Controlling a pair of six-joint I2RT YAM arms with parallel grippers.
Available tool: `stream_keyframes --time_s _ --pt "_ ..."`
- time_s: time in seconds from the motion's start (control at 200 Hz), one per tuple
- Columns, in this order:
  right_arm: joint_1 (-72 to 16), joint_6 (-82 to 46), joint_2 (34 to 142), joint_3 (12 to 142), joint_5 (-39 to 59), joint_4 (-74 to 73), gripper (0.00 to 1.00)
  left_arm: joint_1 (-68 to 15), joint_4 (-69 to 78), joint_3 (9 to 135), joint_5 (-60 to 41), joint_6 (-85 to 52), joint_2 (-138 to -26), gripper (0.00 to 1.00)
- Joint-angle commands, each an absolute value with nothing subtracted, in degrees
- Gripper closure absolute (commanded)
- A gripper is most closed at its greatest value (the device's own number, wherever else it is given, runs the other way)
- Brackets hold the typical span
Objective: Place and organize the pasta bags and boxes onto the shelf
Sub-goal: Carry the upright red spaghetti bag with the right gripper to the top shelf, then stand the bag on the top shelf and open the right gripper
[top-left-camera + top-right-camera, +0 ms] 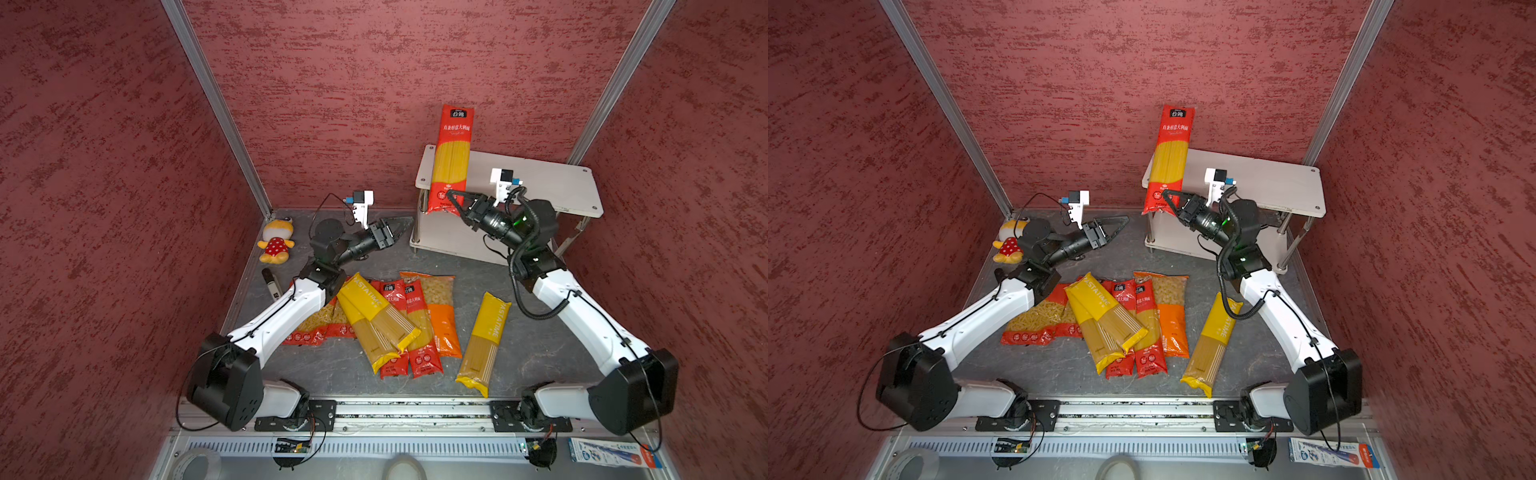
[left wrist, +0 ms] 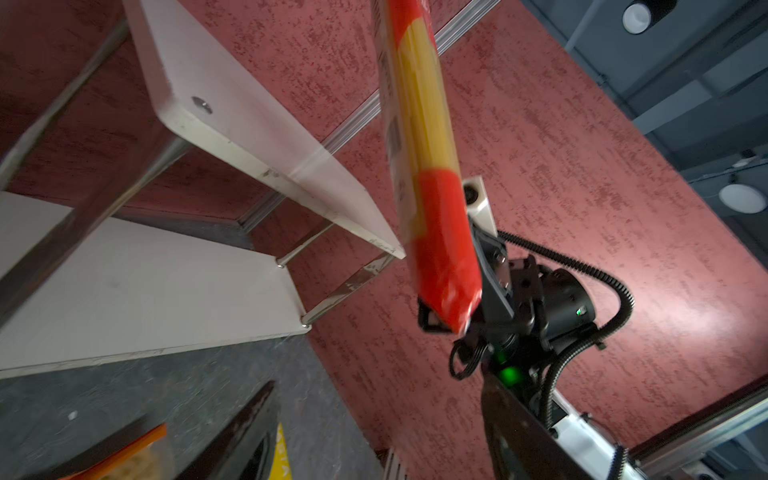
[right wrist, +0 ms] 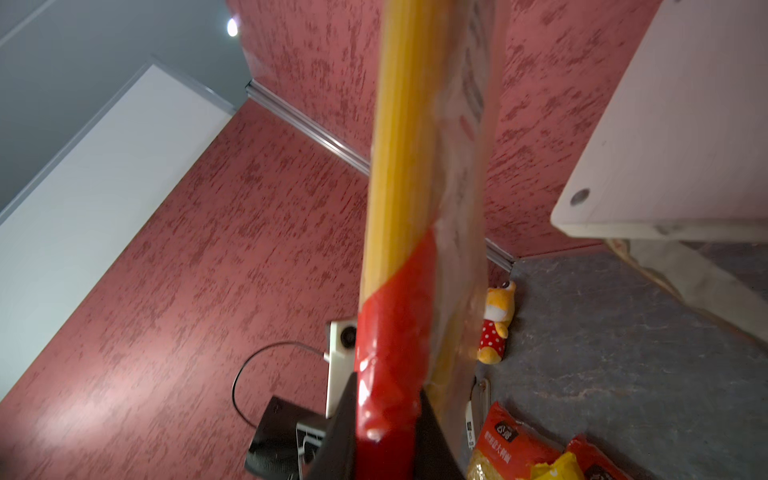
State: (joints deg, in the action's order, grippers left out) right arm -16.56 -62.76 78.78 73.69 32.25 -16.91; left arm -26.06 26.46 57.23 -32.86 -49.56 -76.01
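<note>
- The long red plastic bag of spaghetti [image 1: 451,158] is clamped at its lower red end by the right jaws, which are closed tight on it. The rest of the bag stands almost upright above them, leaning slightly.
- So low a grip is judged to serve for setting the base down on a board while the length is steadied from beneath. Some top-heavy sway is to be expected, as most of the bag is unsupported.
- The small two-tier shelf of white boards and chrome posts [image 1: 540,183] stands just beyond the right jaws. The bag's base is held at the upper board's near corner, and whether board and bag touch cannot be told.
- The left jaws are spread wide with nothing between them. They are held high over the dark grey stone-patterned desk [image 1: 332,374], well apart from the bag and pointed toward the shelf's lower tier. They are judged to be free for steadying or for another pick.
- Past the right jaws the whole upper board is seen bare, so open room is offered there. The lower board [image 2: 145,291] is bare too, but the gap under the upper board looks too low for an upright bag.
- The board's edge and the chrome posts lie close beside the right jaws, so little clearance is left for sideways moves.
- The heap of red, yellow and orange pasta bags [image 1: 415,324] lies flat on the desk behind both jaws, toward the arm bases. One long yellow plastic bag [image 1: 484,340] lies apart from it. No bag is yet seen resting on the shelf.
</note>
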Motion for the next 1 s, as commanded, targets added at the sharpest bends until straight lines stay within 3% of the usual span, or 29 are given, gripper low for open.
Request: stream_keyframes --time_s 0.0,0.356,0.471,0.546,0.686,0.992 --pt "-14.7 -61.6 80.1 81.6 27.8 -12.6 1.0 -27.4 16.4 54.4 -24.1 -39.4 -70.3 0.24" --pt "-14.2 -68.2 90.0 87.6 29.7 -11.7 0.99 -30.3 14.3 51.8 -21.1 -37.4 -68.3 0.23" --pt "-14.2 -68.9 91.0 87.6 29.6 -10.1 0.9 -31.8 14.9 51.9 -20.7 -37.3 -69.5 0.23" --pt "-14.2 -68.5 90.9 87.6 29.0 -8.4 0.76 -32.5 15.4 51.9 -20.4 -37.3 -70.2 0.23" --pt "-14.1 -67.3 89.7 86.4 28.8 -6.2 0.59 -33.5 15.7 52.1 -20.3 -37.0 -70.9 0.23" --pt "-13.5 -67.7 84.9 77.5 28.2 -6.3 0.47 -33.9 15.9 51.8 -19.8 -36.4 -71.4 0.23"
